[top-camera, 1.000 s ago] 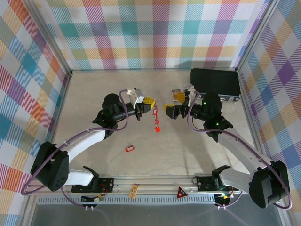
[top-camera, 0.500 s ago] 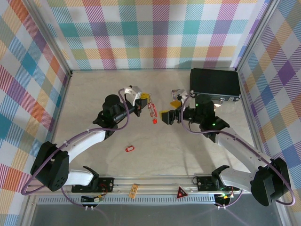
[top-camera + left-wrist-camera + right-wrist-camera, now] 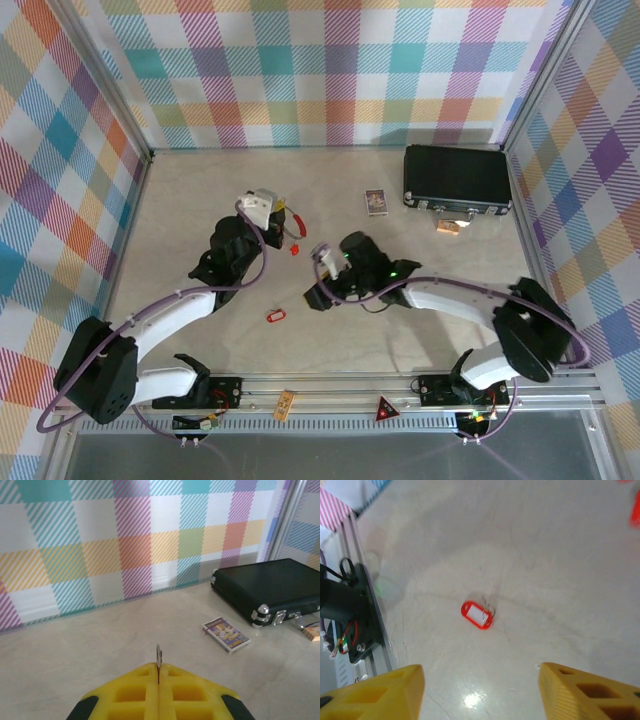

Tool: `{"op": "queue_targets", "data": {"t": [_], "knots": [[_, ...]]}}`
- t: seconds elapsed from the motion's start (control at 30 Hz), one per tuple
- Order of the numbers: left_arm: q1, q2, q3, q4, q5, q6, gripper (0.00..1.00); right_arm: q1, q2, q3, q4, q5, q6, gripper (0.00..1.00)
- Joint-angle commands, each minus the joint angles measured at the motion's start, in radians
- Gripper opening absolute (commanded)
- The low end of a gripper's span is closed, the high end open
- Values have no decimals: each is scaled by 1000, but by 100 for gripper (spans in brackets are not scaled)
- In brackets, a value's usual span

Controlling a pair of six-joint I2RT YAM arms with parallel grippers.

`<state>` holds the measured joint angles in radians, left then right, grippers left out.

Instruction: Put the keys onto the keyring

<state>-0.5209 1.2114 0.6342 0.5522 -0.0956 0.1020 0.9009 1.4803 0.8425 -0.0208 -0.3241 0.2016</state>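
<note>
We see the keyring (image 3: 158, 656) as a thin metal edge standing upright, pinched between the closed yellow fingers of the left claw (image 3: 159, 672). From above, the ring (image 3: 289, 227) hangs off that claw (image 3: 277, 218) over the middle of the table (image 3: 190, 190), with a red key (image 3: 294, 247) dangling at its lower end. A loose key (image 3: 276, 316) lies flat on the table nearer the arm bases, well apart from the ring. The right claw (image 3: 316, 292) hovers just to its right, fingers spread wide with nothing between them. Its wrist camera shows the loose key (image 3: 476, 615) ahead of the open claw (image 3: 480, 675). Farther back lie a card (image 3: 226, 635) and a black case (image 3: 270, 587).
</note>
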Motion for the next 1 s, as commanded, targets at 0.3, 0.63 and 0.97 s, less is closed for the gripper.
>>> {"op": "queue_targets", "data": {"t": [0.3, 0.63, 0.97], "knots": [[9, -47, -33, 78, -31, 13, 0, 128, 323, 195, 54, 71, 42, 35], [9, -51, -33, 84, -9, 8, 0, 137, 423, 227, 88, 76, 51, 27], [10, -44, -32, 83, -7, 9, 0, 141, 468, 254, 103, 56, 55, 23]]}}
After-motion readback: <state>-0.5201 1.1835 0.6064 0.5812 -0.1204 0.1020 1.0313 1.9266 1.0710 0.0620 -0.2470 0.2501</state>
